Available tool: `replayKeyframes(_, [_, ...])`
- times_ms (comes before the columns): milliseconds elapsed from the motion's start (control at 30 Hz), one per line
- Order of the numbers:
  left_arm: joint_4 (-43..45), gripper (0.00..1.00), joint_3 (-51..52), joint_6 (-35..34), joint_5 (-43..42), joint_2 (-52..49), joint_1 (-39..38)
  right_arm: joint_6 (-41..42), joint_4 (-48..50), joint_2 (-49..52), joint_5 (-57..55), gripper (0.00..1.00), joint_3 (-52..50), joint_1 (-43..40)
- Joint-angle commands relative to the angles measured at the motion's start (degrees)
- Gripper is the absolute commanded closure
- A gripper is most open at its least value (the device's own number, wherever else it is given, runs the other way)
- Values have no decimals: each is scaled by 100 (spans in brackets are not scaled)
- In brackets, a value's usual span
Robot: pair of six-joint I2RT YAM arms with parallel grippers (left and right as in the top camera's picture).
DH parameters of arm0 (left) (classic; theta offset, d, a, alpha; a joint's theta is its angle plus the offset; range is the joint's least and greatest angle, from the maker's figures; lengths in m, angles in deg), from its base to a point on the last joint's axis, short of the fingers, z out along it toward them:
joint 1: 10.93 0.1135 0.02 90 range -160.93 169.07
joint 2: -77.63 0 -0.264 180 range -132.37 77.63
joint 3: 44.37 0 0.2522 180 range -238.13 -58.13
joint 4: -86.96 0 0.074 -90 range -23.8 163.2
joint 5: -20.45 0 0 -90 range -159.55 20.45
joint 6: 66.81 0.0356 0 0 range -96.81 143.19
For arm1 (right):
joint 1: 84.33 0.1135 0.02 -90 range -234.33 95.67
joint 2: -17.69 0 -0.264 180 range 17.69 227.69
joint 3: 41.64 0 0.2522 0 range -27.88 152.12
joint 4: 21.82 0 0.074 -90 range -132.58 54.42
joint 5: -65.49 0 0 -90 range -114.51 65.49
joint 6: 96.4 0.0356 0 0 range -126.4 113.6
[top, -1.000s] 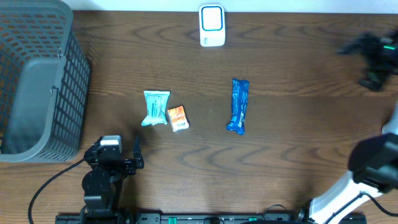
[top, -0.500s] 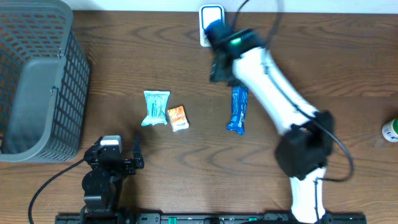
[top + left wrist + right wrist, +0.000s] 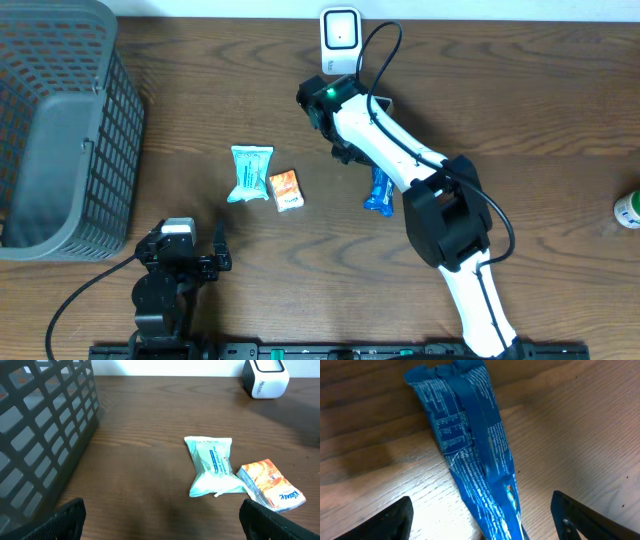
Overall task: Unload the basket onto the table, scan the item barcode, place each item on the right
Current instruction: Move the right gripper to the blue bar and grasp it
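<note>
**Blue snack packet** (image 3: 470, 455): lies flat on the wooden table (image 3: 530, 110) near its middle, seam side and small print facing up. In the overhead view the right arm covers its upper part.

**Right gripper** (image 3: 482, 512): hangs low over the packet, jaws spread wide. One finger stands on each side of the wrapper and neither touches it.

**Barcode scanner** (image 3: 341, 41): small white unit, upright at the far edge of the table, well apart from the packet.

**Left gripper** (image 3: 160, 520): near the front left of the table, jaws fully apart, holding nothing.

**Pale teal packet** (image 3: 212, 465): flat on the table, left of the blue packet.

**Orange packet** (image 3: 272, 485): just beside the teal one, on its right.

**Grey mesh basket** (image 3: 60, 130): stands at the far left.
</note>
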Motion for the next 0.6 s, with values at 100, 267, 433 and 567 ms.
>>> replayKeyframes(100, [-26, 2, 122, 81, 92, 11, 20, 105, -37, 713, -238, 24, -114, 66])
replayKeyframes(267, [-26, 2, 122, 81, 90, 11, 20, 109, -363, 925, -437, 52, -116, 66])
replayKeyframes(433, [-26, 2, 122, 81, 92, 11, 20, 153, -546, 999, -522, 69, -192, 57])
replayKeyframes(567, [-26, 2, 122, 81, 90, 11, 20, 317, -514, 1005, -520, 92, -470, 55])
